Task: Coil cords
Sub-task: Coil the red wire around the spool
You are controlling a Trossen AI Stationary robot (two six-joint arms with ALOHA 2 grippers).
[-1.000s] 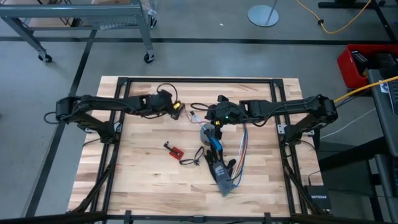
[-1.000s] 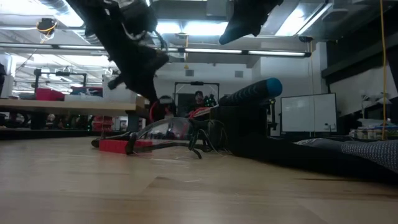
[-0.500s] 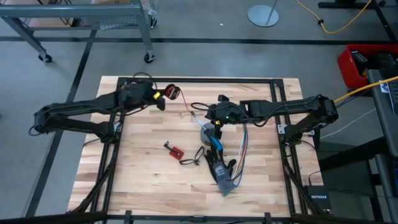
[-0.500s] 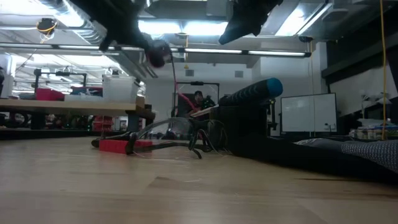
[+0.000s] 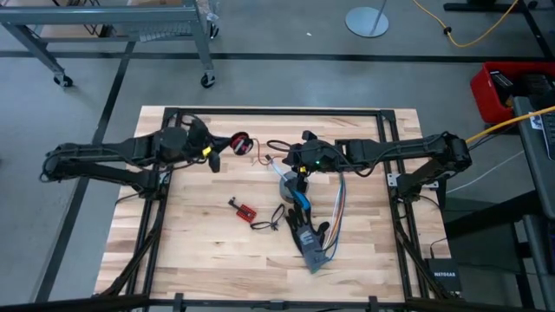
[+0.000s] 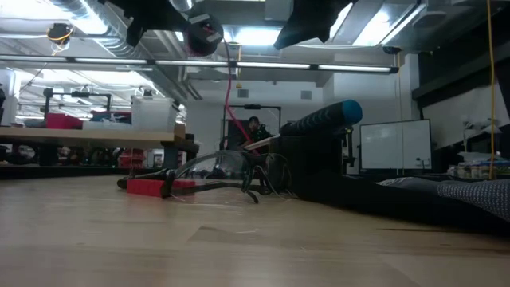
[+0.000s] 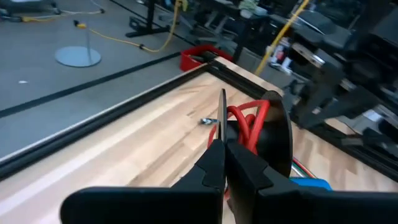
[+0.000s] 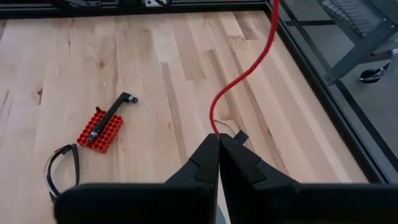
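Note:
The cord shows as a red cord wound into a small coil (image 5: 242, 143) with a black round part (image 7: 275, 138), and a free length (image 8: 244, 74) running off it. My left gripper (image 5: 222, 148) is at the table's far left, raised and shut at the coil (image 6: 204, 32). My right gripper (image 5: 293, 163) is near the table's middle, above the grey tape roll (image 5: 287, 184), and shut on the cord's other end. In the low view the cord (image 6: 231, 88) hangs down from the coil. My left gripper (image 7: 222, 148) pinches the coil at its near edge (image 7: 231, 122), and a thin black piece (image 7: 222, 106) stands up between the fingertips. The fingers hide the exact spot. The coil is lifted clear of the table. My right gripper (image 8: 216, 140) pinches the red cord at its end (image 8: 214, 129) between the two fingertips. The cord runs away from the fingers in a loose curve toward the left gripper, clear of the table.
A small red block (image 5: 244, 209) with a black angled tool on it lies at the table's middle. Multicoloured ribbon wires (image 5: 337, 206), a blue-handled tool (image 5: 300, 201) and a grey and black glove lie right of it. The wood shows bare at near left.
My left gripper has gone up and toward the table's left edge, carrying the coil away from my right gripper. It swung to the far edge, then came back a little. The red cord between the two grippers has been drawn out longer. My right gripper has kept still.

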